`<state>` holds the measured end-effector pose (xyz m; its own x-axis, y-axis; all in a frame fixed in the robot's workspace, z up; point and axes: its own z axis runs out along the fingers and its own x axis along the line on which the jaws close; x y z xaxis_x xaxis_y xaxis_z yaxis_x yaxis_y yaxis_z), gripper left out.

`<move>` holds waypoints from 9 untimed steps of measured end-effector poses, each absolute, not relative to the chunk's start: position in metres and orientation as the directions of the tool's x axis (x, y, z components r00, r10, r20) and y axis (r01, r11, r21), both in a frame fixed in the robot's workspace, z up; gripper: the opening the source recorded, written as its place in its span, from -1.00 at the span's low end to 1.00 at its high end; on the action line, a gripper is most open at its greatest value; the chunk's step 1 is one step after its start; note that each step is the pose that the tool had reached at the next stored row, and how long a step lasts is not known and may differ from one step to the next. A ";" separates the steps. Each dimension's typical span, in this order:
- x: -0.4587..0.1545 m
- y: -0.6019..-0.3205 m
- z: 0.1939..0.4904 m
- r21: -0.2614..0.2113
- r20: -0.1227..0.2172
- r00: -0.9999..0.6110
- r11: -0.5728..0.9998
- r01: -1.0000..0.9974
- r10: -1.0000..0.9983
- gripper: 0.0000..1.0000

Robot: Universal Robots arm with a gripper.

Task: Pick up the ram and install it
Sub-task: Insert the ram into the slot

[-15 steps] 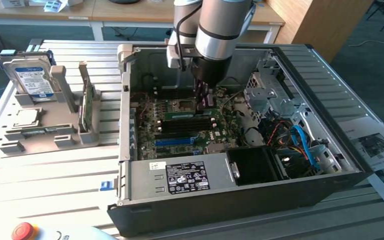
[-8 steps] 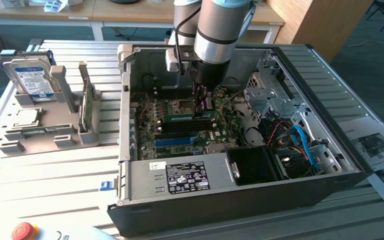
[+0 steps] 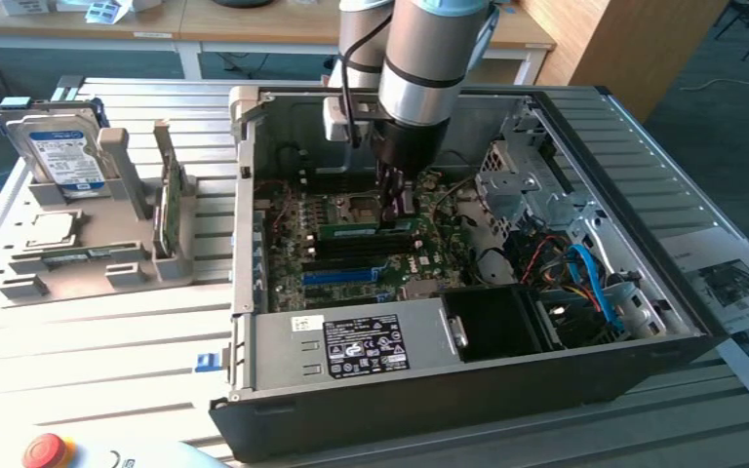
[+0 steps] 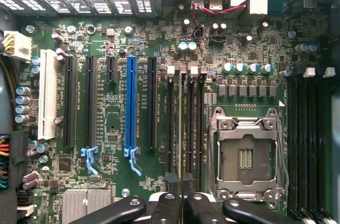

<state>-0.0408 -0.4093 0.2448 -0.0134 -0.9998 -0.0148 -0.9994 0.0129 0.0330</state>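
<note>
Slatted counter (image 3: 89,341), open computer case (image 3: 479,390). Jaws low over motherboard (image 4: 112,118), pinching thin ram (image 3: 348,231) edge-on along a memory slot. CPU socket (image 4: 247,157) just beside jaws.

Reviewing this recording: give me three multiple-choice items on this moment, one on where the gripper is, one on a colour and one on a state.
1. Where is the gripper?
A. Inside the open computer case, above the motherboard
B. Over the hard drive
C. Beside the red button

2. One long expansion slot stands out among the black ones. What colour is it?
A. Red
B. Blue
C. Yellow

3. What state is the processor socket in?
A. Covered by a cooler
B. Holding a chip
C. Empty

Answers:
1 A: in the exterior view the arm reaches down into the case.
2 B: the wrist view shows it blue, with light blue clips.
3 C: the socket's middle lies bare inside its metal frame.
</note>
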 end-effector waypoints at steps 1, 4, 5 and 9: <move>-0.041 -0.410 0.245 0.033 -0.015 -0.014 0.014 -0.999 -1.000 -0.76; -0.041 -0.412 0.245 0.033 -0.015 -0.017 0.017 -0.999 -1.000 -0.76; -0.041 -0.413 0.245 0.033 -0.015 -0.018 0.018 -0.999 -1.000 -0.76; -0.041 -0.415 0.244 0.033 -0.015 -0.021 0.021 -0.999 -1.000 -0.76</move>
<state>-0.0408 -0.4152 0.2439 -0.0212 -0.9997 -0.0148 -0.9992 0.0207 0.0329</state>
